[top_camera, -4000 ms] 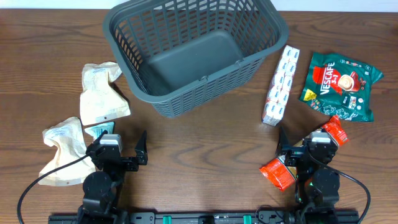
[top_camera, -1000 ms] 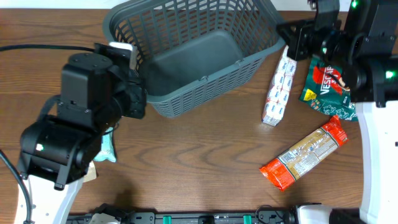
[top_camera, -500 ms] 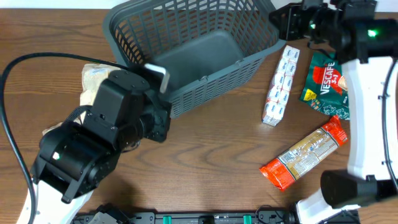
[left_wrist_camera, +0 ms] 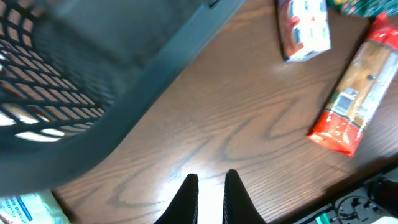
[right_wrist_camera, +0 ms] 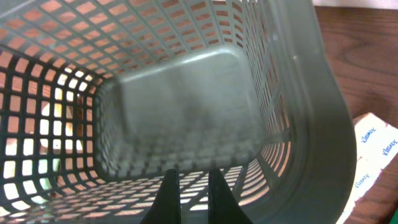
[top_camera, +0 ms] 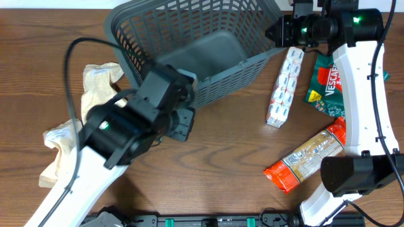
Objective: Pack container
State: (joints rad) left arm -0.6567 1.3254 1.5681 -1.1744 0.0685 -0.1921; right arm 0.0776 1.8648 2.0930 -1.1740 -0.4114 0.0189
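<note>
Left fingers (left_wrist_camera: 188, 196): clenched on nothing, over bare desk (left_wrist_camera: 249, 124) (no packet reached yet).
Container (top_camera: 243, 70): empty, ahead-left of those fingers, open for packing.
Right fingers (right_wrist_camera: 169, 193): clenched, empty, aimed into its hollow.

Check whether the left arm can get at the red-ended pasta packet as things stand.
Probably yes: only bare table lies between the left fingers and the red-ended pasta packet, with nothing standing in the way. The fingers are shut and would need to open first.
</note>
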